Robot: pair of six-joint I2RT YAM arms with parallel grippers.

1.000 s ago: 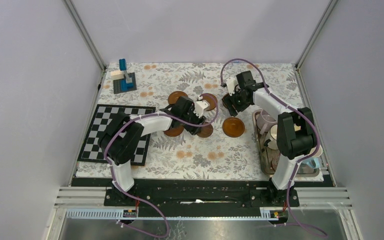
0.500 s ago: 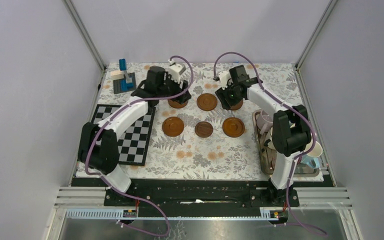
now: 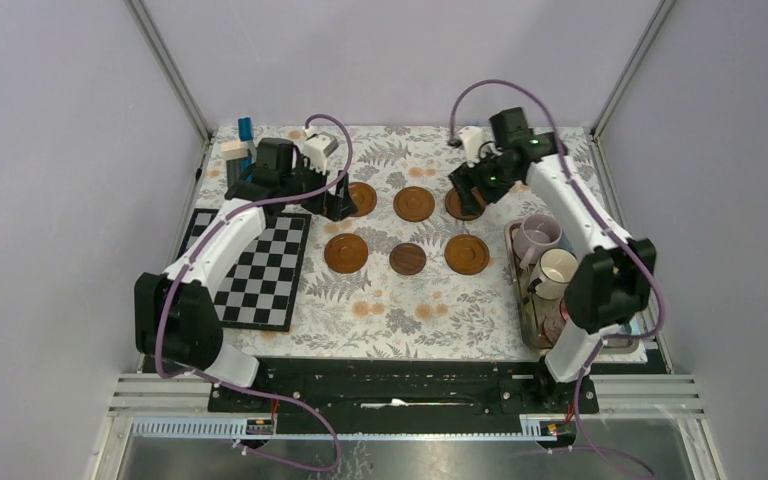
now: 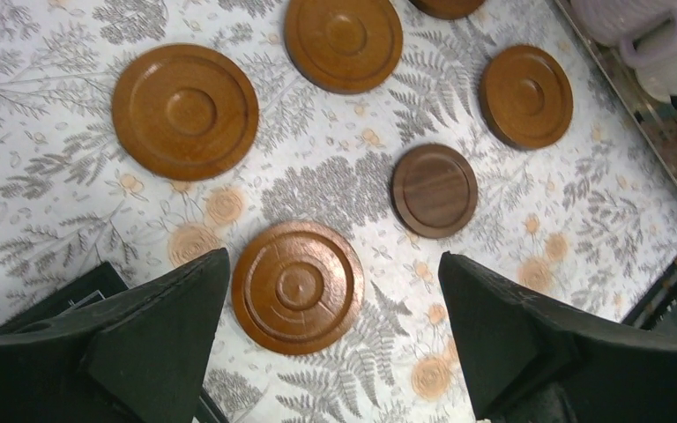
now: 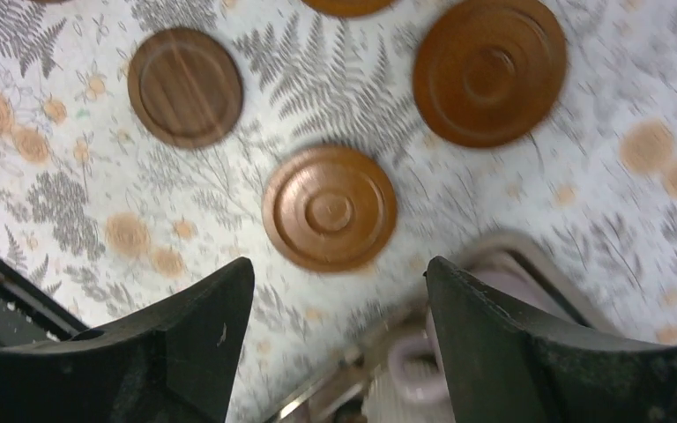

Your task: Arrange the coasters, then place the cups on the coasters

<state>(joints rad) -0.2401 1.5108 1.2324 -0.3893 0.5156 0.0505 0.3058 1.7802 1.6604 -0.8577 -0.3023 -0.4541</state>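
A fern-and-flower cloth spreads beneath the left pincer and right pincer, both released and empty over the coasters; pale lilac walls stand beyond them.

We look into a robotics lab test cell, not a lived-in room.

Plain grey panel walls on aluminium posts box in a floral-covered desk. Two robot arms are bolted to a black rail on slotted metal framing at its near edge, trailing purple cables. We also see staged props: a chequered board, a block toy, rows of wooden coasters, and a metal tray of cups.
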